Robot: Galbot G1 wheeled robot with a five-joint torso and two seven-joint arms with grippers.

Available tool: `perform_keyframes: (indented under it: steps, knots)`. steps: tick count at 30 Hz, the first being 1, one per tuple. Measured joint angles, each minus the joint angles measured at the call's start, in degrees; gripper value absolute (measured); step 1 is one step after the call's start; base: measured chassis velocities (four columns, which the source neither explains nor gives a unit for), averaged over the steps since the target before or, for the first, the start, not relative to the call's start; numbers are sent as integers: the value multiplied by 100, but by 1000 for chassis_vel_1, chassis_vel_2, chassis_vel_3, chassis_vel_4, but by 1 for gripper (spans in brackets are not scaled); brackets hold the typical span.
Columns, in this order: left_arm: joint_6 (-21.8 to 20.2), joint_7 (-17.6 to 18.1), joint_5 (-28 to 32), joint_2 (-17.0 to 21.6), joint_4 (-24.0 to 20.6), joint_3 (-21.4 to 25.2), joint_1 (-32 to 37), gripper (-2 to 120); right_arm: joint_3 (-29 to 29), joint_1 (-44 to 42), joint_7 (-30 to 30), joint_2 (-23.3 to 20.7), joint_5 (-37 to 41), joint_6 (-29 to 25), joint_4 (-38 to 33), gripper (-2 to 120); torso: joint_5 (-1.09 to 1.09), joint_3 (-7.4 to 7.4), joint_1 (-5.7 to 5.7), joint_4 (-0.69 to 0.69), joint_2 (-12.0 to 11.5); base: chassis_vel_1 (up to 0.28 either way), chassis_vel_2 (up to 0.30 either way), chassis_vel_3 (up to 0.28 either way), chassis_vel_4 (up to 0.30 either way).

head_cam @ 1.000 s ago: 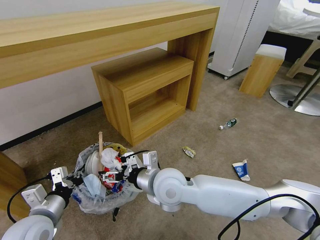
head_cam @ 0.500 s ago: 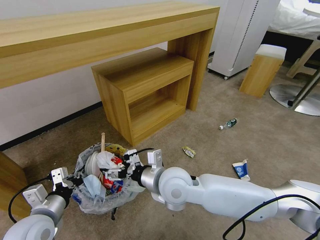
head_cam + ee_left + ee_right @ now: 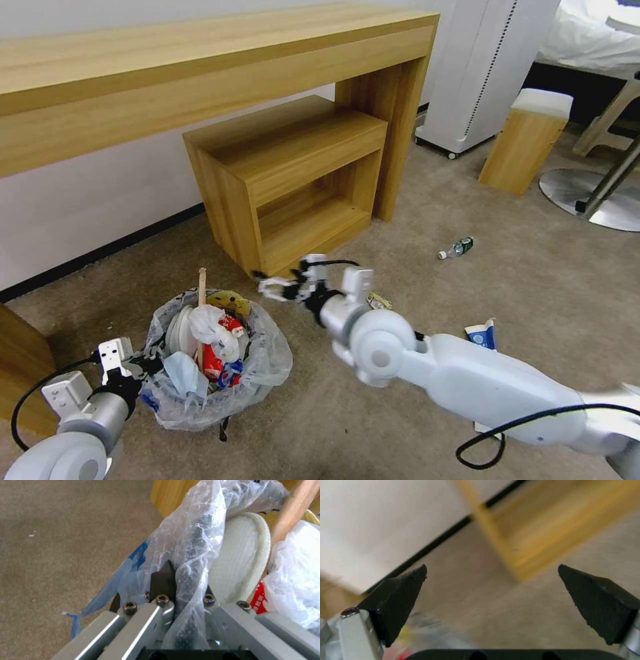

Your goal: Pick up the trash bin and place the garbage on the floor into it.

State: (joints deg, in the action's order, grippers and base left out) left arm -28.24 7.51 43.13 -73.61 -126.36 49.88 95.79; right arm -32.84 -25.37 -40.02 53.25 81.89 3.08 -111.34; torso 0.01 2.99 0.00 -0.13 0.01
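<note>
Head view: right gripper [image 3: 277, 288] spread, beside trash bin [image 3: 267, 363] rim.

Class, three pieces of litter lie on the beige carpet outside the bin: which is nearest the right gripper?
The small yellowish crumpled wrapper, just behind the open right gripper. The blue-white carton and the clear bottle lie farther off.

No text, brand or number can be read anywhere in these views. The blue-white carton [image 3: 481, 335] on the floor [image 3: 533, 280], just beyond the right arm and well to the right of the right pincer [image 3: 268, 285], bears a round blue mark, too small to make out. The blue print on the trash bin [image 3: 220, 360] liner by the left pincer [image 3: 180, 580] is creased past reading.
</note>
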Motion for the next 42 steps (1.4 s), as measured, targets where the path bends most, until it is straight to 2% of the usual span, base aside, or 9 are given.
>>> perform_keyframes:
  steps: [5,8,12,16,24,33,37,41,42]
  knots:
    - [2,0,-27,-47,-21,3,-1,1,531,-338,-104,-135,-35,-10,49,100,0,0,0,-4,0,0,0,0,0]
    - [3,0,-63,-78,-7,-11,-9,1,1231,-799,-79,-232,-189,-13,199,100,0,-1,0,-3,0,0,0,0,0]
    - [3,-2,-72,-63,11,-23,-10,1,1530,-973,-10,-245,-256,-15,271,100,-1,0,0,-4,0,0,0,0,0]
    - [13,-28,-104,-43,47,-54,-18,1,2322,-1347,227,-202,-402,-19,342,100,0,0,0,-2,0,0,0,0,0]
    - [50,-76,-138,-29,69,-74,-19,1,3062,-1796,744,-263,-547,-303,151,100,-1,0,0,-2,0,0,0,0,0]
    - [72,-105,-163,-40,63,-79,2,1,3421,-2062,750,-337,-530,-292,83,100,-1,-1,0,-3,0,0,0,0,0]
    - [96,-120,-207,-62,56,-85,20,1,3578,-2268,436,-330,-404,-133,-14,100,-1,-1,0,-4,0,0,0,0,0]
    - [106,-124,-235,-89,33,-79,37,1,3872,-2820,-1011,-157,-246,491,-64,100,0,0,0,-2,0,0,0,0,0]
    - [106,-124,-235,-89,33,-79,37,1,3872,-2820,-1011,-157,-246,491,-64,100,0,0,0,-2,0,0,0,0,0]
